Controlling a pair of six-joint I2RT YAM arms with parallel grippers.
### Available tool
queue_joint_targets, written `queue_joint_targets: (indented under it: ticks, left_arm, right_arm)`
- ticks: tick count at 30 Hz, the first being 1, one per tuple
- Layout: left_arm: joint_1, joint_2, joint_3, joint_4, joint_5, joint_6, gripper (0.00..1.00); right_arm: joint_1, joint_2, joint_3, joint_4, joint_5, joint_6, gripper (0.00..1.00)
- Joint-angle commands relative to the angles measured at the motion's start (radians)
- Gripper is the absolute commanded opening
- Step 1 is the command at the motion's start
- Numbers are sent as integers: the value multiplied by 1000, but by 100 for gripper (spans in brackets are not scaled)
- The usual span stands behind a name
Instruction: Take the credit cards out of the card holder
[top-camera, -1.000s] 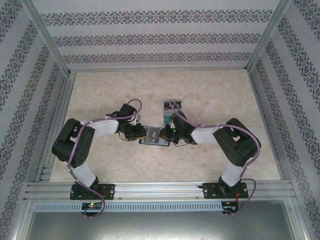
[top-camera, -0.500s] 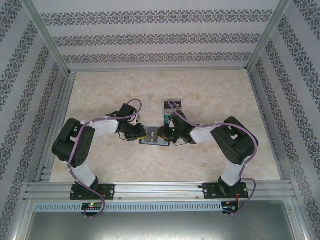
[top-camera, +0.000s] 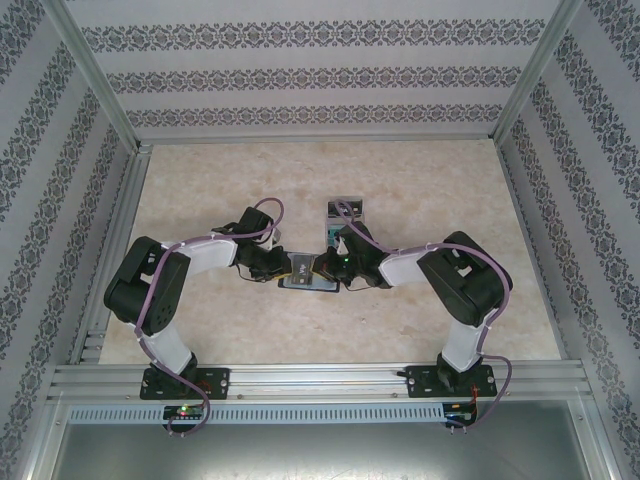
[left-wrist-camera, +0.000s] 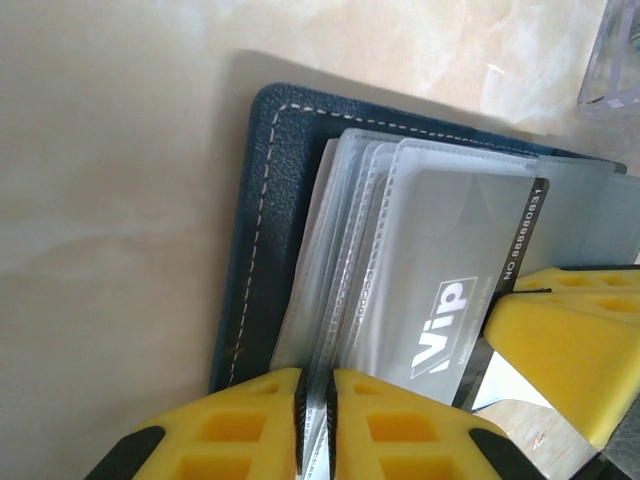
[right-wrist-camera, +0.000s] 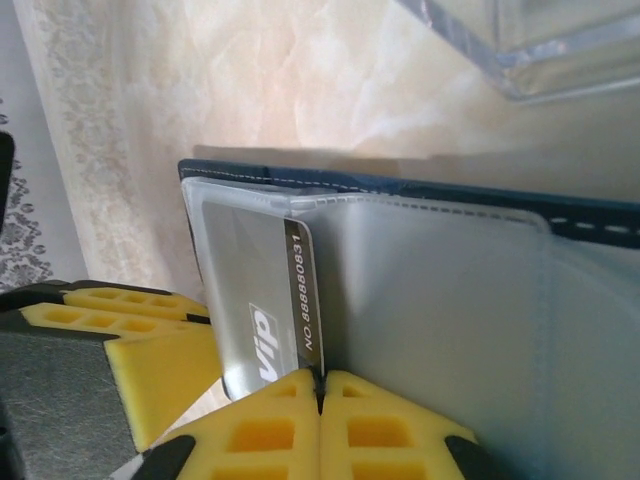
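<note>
Card holder (left-wrist-camera: 262, 250) sleeves clamped, credit card (left-wrist-camera: 515, 245) edge pinched

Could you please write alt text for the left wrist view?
The left gripper pinches the clear sleeves of an open slate-blue card holder lying on a pale marbled table. A silvery Vip card sticks out of the top sleeve, its edge clamped by the yellow fingers of the right gripper.

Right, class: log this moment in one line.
left tool: shut on clear sleeves | right tool: shut on VIP card | card holder: open on table
</note>
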Motion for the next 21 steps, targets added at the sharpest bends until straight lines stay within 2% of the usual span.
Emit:
queue_joint_targets:
  ticks: [1,7,14,21]
  left_arm:
    - [4,39,-6,-69,-38,-8,14]
    - [4,56,-10,-83,-54,-29,7]
    - [4,57,-10,-85,-51,-26,6]
    - [5,56,6,-95,-41,-6,6]
  right_arm:
    - [5,2,-32,15,7,1,0]
    - [-9,-73,-118,46,52,11,0]
    - [-37,-147,-171,46,68,6,0]
    - [-100,-246,-223,-8,33,-38,0]
